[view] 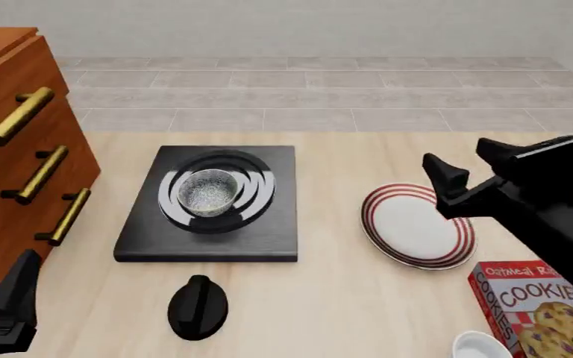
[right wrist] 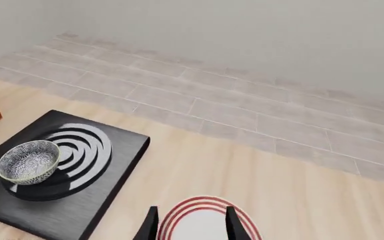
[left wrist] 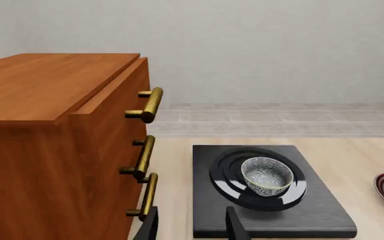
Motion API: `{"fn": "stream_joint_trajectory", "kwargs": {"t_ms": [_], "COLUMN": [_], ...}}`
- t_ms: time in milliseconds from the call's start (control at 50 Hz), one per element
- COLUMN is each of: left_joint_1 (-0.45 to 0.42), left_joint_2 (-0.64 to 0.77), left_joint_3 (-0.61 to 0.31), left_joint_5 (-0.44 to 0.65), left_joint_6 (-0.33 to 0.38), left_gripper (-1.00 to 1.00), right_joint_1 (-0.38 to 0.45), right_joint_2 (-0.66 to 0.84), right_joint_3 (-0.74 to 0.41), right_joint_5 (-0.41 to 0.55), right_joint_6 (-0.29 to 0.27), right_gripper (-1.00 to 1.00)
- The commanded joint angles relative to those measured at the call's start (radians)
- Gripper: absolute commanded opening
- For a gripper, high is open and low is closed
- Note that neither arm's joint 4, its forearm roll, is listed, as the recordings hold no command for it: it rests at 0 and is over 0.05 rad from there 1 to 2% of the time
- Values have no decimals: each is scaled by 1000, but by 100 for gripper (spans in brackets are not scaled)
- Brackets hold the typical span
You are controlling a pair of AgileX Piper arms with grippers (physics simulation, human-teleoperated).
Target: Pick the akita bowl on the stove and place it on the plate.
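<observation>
The akita bowl [view: 210,192], small with a speckled grey-white inside, sits upright on the burner rings of the black stove [view: 266,239]. In the left wrist view the bowl [left wrist: 267,176] lies ahead of my open left gripper [left wrist: 192,226], which hangs near the stove's [left wrist: 312,215] front corner beside the cabinet. The red-striped white plate [view: 418,226] lies right of the stove. My right gripper [view: 456,155] hovers open above the plate's far edge; its wrist view shows the plate [right wrist: 202,202] between the fingers, the bowl [right wrist: 28,161] and stove [right wrist: 18,205] off to one side. My left gripper [view: 10,298] shows at the front view's lower left.
A wooden cabinet [view: 18,149] with brass handles [left wrist: 148,105] stands close to the stove's left side. A separate black knob [view: 198,306] lies in front of the stove. A cookies box [view: 540,309] and a plain white bowl [view: 480,347] sit at the front right.
</observation>
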Motion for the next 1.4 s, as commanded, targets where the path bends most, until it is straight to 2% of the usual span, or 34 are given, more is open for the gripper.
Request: {"fn": "stream_joint_trajectory", "kwargs": {"t_ms": [20, 240, 380, 440, 540, 680, 740, 1020, 1080, 1180, 1400], "left_joint_1": [0, 0, 0, 0, 0, 0, 0, 0, 0, 0, 0], "left_joint_2": [0, 0, 0, 0, 0, 0, 0, 0, 0, 0, 0], "left_joint_3": [0, 0, 0, 0, 0, 0, 0, 0, 0, 0, 0], "left_joint_5": [0, 0, 0, 0, 0, 0, 0, 0, 0, 0, 0], "left_joint_6": [0, 0, 0, 0, 0, 0, 0, 0, 0, 0, 0], "left_gripper": [100, 100, 100, 100, 100, 100, 100, 100, 100, 100, 100], "right_joint_1": [63, 116, 140, 151, 169, 204, 235, 280, 299, 324, 368], "right_joint_2": [159, 283, 337, 361, 400, 456, 490, 619, 638, 677, 749], "right_joint_3": [-134, -244, -305, -320, -390, -467, -494, -647, -669, -707, -793], "right_joint_5": [32, 81, 107, 116, 151, 197, 209, 284, 297, 313, 364], "right_joint_6": [-19, -65, -52, -67, -44, -51, -72, -76, -70, -97, -110], "right_gripper": [100, 100, 100, 100, 100, 100, 100, 100, 100, 100, 100]}}
